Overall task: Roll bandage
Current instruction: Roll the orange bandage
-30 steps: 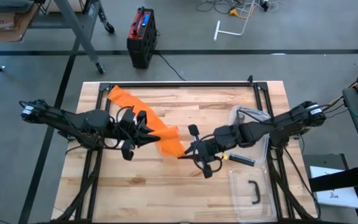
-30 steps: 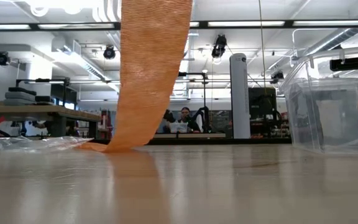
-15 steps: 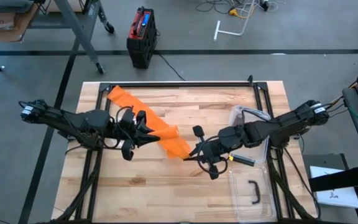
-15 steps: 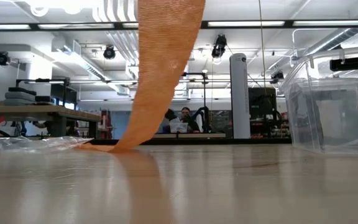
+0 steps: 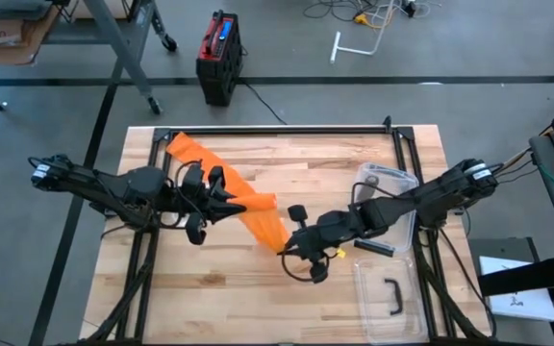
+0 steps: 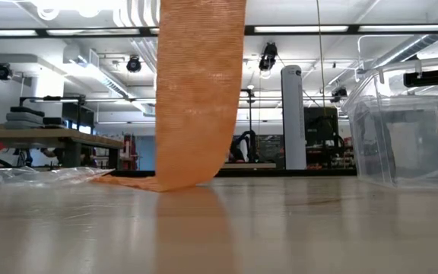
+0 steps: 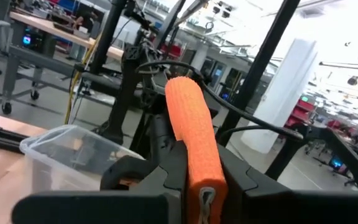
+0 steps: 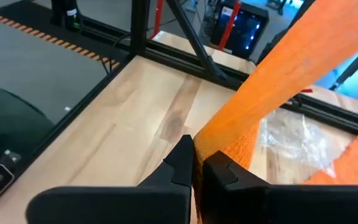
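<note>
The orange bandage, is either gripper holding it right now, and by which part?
Both hold the orange bandage. The left gripper pinches its rolled-up end; the right gripper is shut on it partway along the strip, with the far end lying on the table.

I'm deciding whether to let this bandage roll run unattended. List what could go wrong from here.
1. The right gripper is shut partway along the orange bandage; a tug might pull the strip free.
2. The left gripper pinches the strip's rolled-up end, and the span between the grippers looks twisted, so the roll may wind skewed.
3. The far tail lies loose on the wooden table beside crumpled plastic wrap and could drag it along.
</note>
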`<action>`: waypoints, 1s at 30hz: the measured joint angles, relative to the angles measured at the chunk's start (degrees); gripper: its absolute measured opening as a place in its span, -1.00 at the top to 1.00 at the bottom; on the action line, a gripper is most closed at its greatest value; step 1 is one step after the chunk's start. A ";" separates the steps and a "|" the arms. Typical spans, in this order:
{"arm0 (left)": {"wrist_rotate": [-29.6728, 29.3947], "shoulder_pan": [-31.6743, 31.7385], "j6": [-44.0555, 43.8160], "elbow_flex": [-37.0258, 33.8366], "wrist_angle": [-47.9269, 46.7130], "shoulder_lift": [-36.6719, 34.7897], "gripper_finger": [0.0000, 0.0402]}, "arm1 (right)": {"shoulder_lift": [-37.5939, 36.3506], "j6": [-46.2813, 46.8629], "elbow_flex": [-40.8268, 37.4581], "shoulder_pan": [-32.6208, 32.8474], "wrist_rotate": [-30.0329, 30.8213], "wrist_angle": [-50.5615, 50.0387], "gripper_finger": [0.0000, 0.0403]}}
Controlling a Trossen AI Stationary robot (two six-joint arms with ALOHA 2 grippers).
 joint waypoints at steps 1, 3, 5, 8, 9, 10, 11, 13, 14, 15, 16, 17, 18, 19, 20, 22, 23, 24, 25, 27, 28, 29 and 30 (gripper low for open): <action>-0.04 0.00 0.04 0.00 -0.24 0.00 0.82 | -0.26 -0.23 -0.01 0.04 0.42 -0.03 1.00; -0.34 0.07 0.21 0.01 -0.43 0.04 0.82 | -0.77 -0.40 -0.05 0.04 0.64 -0.07 1.00; -0.63 0.07 0.25 0.04 -0.81 0.08 0.82 | -1.45 -0.58 -0.14 0.04 0.64 -0.29 1.00; -0.70 0.15 2.09 0.20 -0.19 0.59 0.82 | -2.32 -0.36 -0.19 0.10 2.29 -0.09 0.96; -0.84 0.17 2.85 0.21 0.31 0.63 0.82 | -2.61 -0.23 -0.20 0.02 2.93 -0.06 0.93; -0.91 0.17 3.25 0.26 1.03 0.67 0.82 | -2.97 0.03 -0.20 0.02 3.62 0.00 0.88; -0.92 0.17 3.51 0.27 1.67 0.68 0.82 | -3.34 0.51 -0.21 0.00 4.34 0.04 0.81; -0.89 0.17 4.09 0.31 2.96 0.68 0.82 | -4.05 1.04 -0.01 0.00 6.13 0.15 0.65; -0.89 0.17 4.36 0.33 3.23 0.68 0.82 | -4.29 1.04 0.30 0.00 6.77 0.20 0.55; -0.89 0.17 4.56 0.33 3.53 0.68 0.82 | -4.56 0.86 0.57 0.02 7.46 0.22 0.46; -0.87 0.17 4.88 0.35 3.69 0.68 0.82 | -4.75 0.58 0.94 0.02 8.22 0.11 0.37; -0.84 0.17 5.14 0.35 3.71 0.68 0.82 | -4.79 0.10 1.56 0.02 9.11 0.07 0.29; -0.73 0.17 5.42 0.35 3.73 0.68 0.82 | -4.79 -0.34 2.35 0.00 10.18 0.21 0.21; -0.63 0.17 5.53 0.35 3.71 0.69 0.82 | -4.79 -0.88 3.14 0.00 11.77 0.20 0.14; -0.61 0.17 5.53 0.36 3.78 0.76 0.82 | -4.79 -1.73 3.99 0.00 13.51 -0.02 0.09; -0.47 0.17 5.55 0.39 3.79 0.90 0.82 | -4.79 -2.85 5.72 -0.03 16.79 -0.47 -0.01; -0.36 0.17 5.53 0.39 3.76 0.92 0.82 | -4.79 -3.27 6.55 -0.14 18.55 -1.23 -0.04; -0.09 0.16 5.53 0.39 3.66 0.92 0.82 | -4.79 -3.46 7.24 -0.29 20.04 -2.05 -0.07; 0.21 0.15 5.53 0.38 3.69 0.92 0.82 | -4.79 -3.46 7.84 -0.50 21.26 -2.73 -0.10; 0.93 0.15 5.53 0.38 3.77 0.92 0.82 | -4.79 -3.44 8.72 -1.03 22.90 -4.11 -0.14; 1.25 0.15 5.53 0.49 3.72 0.94 0.82 | -4.81 -3.42 9.07 -1.33 23.20 -4.76 -0.15; 1.41 0.15 5.53 0.74 3.58 0.98 0.82 | -4.83 -3.43 9.36 -1.67 23.26 -5.19 -0.16; 1.45 0.15 5.53 1.02 3.56 1.05 0.82 | -4.84 -3.42 9.69 -1.96 23.37 -5.53 -0.17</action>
